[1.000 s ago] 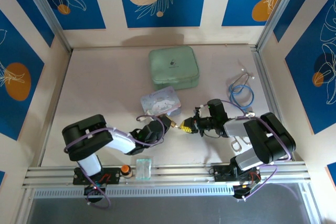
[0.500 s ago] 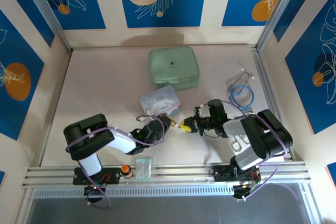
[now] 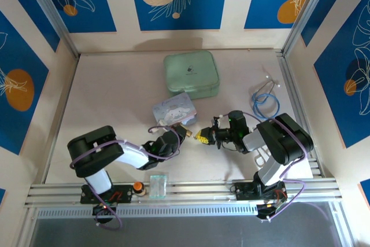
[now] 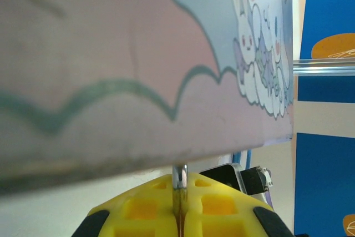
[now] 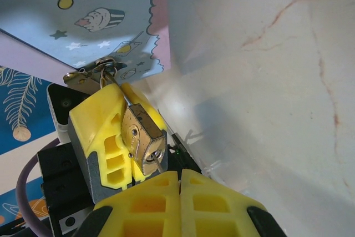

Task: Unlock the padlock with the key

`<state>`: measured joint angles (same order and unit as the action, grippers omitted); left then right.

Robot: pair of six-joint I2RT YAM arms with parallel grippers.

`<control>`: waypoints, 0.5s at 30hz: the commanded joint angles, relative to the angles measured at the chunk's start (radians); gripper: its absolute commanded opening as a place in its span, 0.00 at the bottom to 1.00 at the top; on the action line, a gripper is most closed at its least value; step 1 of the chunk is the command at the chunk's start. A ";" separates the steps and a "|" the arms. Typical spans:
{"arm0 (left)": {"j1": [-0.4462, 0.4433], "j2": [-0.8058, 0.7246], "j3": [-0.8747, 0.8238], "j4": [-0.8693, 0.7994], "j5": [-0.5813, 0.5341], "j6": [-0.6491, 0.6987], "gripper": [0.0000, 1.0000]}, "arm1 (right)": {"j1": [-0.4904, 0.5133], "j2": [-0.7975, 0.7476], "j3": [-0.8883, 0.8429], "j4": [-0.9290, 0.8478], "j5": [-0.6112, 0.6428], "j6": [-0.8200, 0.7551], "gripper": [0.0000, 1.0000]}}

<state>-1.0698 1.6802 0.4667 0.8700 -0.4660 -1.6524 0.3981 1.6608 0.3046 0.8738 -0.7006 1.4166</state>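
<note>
The brass padlock (image 5: 143, 137) hangs in the air by its silver shackle (image 4: 179, 177), which my left gripper (image 4: 179, 191) is shut on. In the right wrist view the lock's keyhole end faces my right gripper (image 5: 180, 177). That gripper is shut on the key (image 5: 159, 163), whose thin blade sits in the keyhole. From above, the left gripper (image 3: 185, 132) and the right gripper (image 3: 202, 136) meet tip to tip just in front of the lilac cartoon tin (image 3: 174, 110). The tin (image 4: 138, 54) lies just behind the left fingers.
A mint green case (image 3: 191, 74) lies behind the tin. A blue cable loop (image 3: 267, 105) is at the right, and silver scissors (image 3: 263, 157) lie beside the right arm. A small clear box (image 3: 158, 184) sits on the front rail.
The right arm's elbow has swung left and its wrist has turned. The lilac tin has shifted slightly back and left. Both grippers stay shut and together.
</note>
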 commanded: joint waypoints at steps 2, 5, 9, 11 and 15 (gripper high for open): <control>-0.022 -0.039 0.057 0.095 0.084 -0.026 0.00 | 0.013 0.023 0.026 0.140 -0.016 0.031 0.00; -0.021 -0.039 0.067 0.084 0.095 -0.014 0.00 | 0.016 0.002 0.036 0.105 -0.019 0.010 0.00; -0.021 -0.060 0.088 0.018 0.127 -0.003 0.00 | 0.003 -0.038 0.051 0.001 -0.027 -0.051 0.00; -0.021 -0.068 0.086 0.028 0.127 0.005 0.00 | -0.012 -0.040 0.058 -0.010 -0.042 -0.058 0.00; -0.021 -0.092 0.089 0.001 0.133 0.012 0.00 | -0.036 -0.031 0.069 -0.021 -0.054 -0.058 0.00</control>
<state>-1.0687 1.6405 0.5045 0.8143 -0.4232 -1.6478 0.3695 1.6440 0.3397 0.8635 -0.7422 1.3834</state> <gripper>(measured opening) 0.067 0.049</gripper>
